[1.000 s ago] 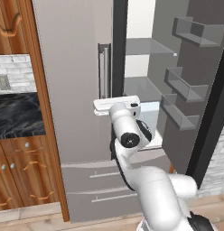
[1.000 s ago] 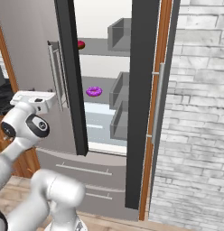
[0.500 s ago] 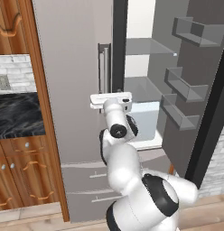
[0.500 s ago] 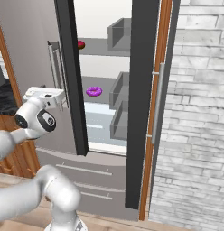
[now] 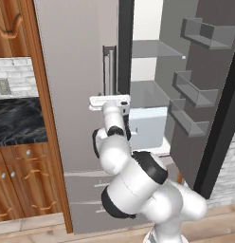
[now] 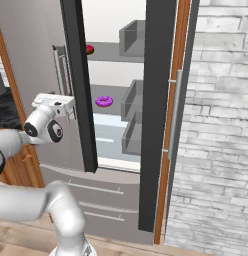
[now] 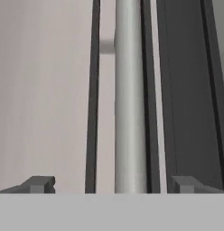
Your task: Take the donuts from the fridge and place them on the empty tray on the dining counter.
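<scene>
Two dark fingertips of the gripper point(image 7: 111, 182) stand wide apart, straddling the fridge point(image 6: 56, 55) door's vertical bar handle point(image 7: 130, 99), nothing gripped

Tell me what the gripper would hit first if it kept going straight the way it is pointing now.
Most likely the vertical bar handle of the fridge's closed left door. In the hand view it stands centred between the open gripper's fingers, straight ahead. How near it is I cannot tell.
</scene>
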Controlling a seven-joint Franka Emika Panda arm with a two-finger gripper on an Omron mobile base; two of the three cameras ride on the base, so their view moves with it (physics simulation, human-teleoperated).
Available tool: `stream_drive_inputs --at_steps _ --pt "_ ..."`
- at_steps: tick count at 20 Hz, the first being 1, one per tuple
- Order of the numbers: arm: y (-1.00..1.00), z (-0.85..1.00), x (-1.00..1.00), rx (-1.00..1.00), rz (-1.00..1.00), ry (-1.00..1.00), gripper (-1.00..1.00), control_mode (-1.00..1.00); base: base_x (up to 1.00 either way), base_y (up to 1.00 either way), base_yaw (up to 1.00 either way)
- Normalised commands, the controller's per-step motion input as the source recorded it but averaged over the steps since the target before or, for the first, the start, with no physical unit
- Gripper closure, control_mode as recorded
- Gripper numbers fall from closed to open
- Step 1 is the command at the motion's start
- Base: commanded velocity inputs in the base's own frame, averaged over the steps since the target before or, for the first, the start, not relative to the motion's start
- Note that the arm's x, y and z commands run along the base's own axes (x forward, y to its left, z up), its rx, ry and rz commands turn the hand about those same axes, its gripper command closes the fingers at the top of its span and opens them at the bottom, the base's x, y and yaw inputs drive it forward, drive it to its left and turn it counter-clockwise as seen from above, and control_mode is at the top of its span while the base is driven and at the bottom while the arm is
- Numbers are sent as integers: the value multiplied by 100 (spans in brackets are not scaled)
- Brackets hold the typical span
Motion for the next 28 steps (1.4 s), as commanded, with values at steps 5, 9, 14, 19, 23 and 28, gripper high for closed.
stream_drive_inputs --at_steps 5,9,14,19,23,28 --pt "0 0 59 0 0 1 100 -100 0 0 0" --pt "13 0 27 3 7 9 100 -100 0 0 0" --pt "86 9 -46 -1 27 34 100 -100 0 0 0" --pt "100 11 -100 0 25 41 100 -100 0 0 0" --pt "100 8 -100 0 23 42 100 -100 0 0 0" --pt "100 -7 -100 0 13 29 100 -100 0 0 0"
